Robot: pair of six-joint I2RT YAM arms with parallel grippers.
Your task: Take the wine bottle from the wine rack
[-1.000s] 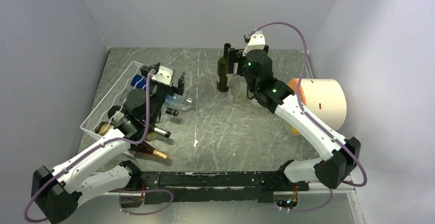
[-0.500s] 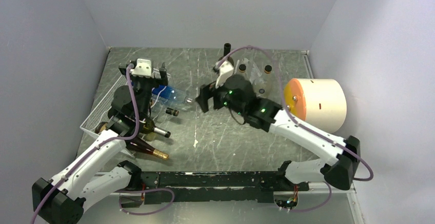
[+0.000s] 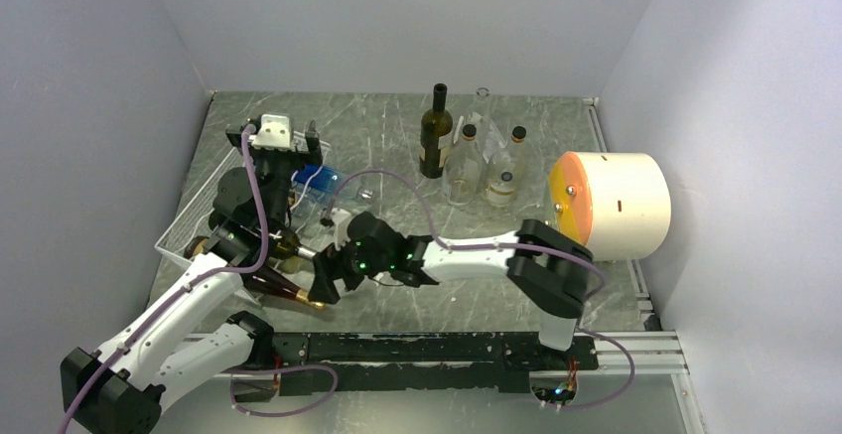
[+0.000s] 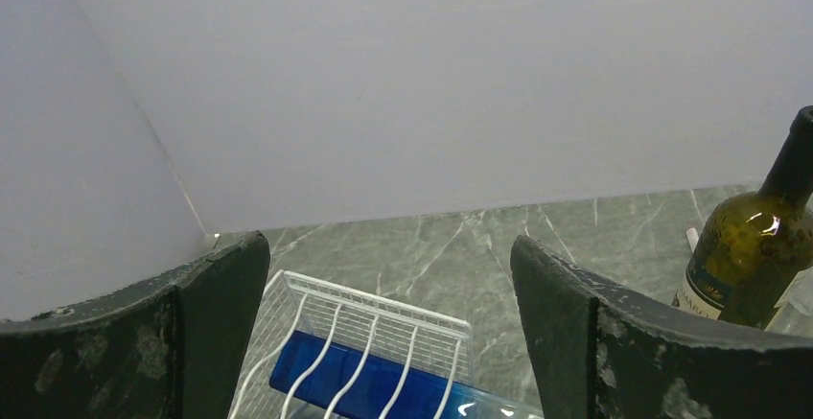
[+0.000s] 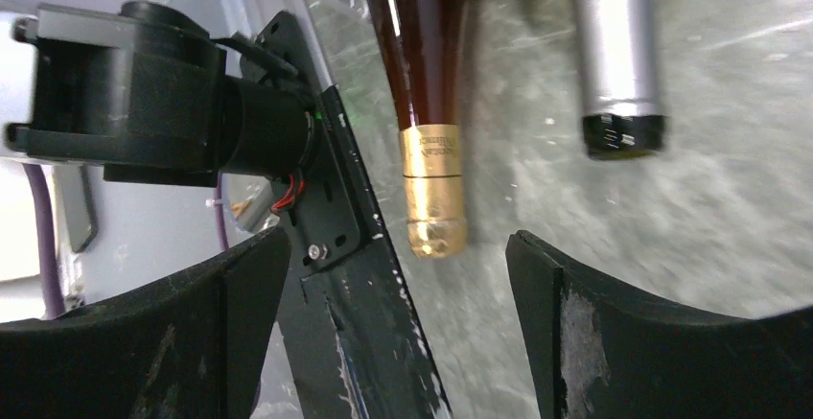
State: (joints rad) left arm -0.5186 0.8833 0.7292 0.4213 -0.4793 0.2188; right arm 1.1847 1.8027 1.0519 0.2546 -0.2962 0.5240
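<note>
- The wine bottle (image 3: 290, 292), dark brown with a gold foil cap (image 5: 434, 194), lies on its side in the wine rack (image 3: 194, 211). The rack sits at the left edge of the surface (image 3: 447, 300), and the bottle is toward the near left corner.
- The bottle's long axis runs from the rack out toward the middle of the surface, slanting a little toward the near edge. The neck sticks out past the rack's wires.
- The right hand (image 3: 322, 283) sits right at that neck end, spread wide and holding nothing. In the right wrist view the gold cap points into the gap between the fingers, its tip about at the mouth and not yet between the pads.
- A silver-capped bottle (image 5: 614, 55) lies just beside it on the far side, roughly parallel. It looks close enough to be brushed.
- The left hand (image 3: 298, 151) hangs raised over the far part of the rack, also wide and empty, above a blue bottle (image 4: 383, 381). It is farther from the gold neck.
- The right hand is the nearer one. The coming move likely means sliding on along the neck's axis, closing there, then drawing the bottle out along that same line.
</note>
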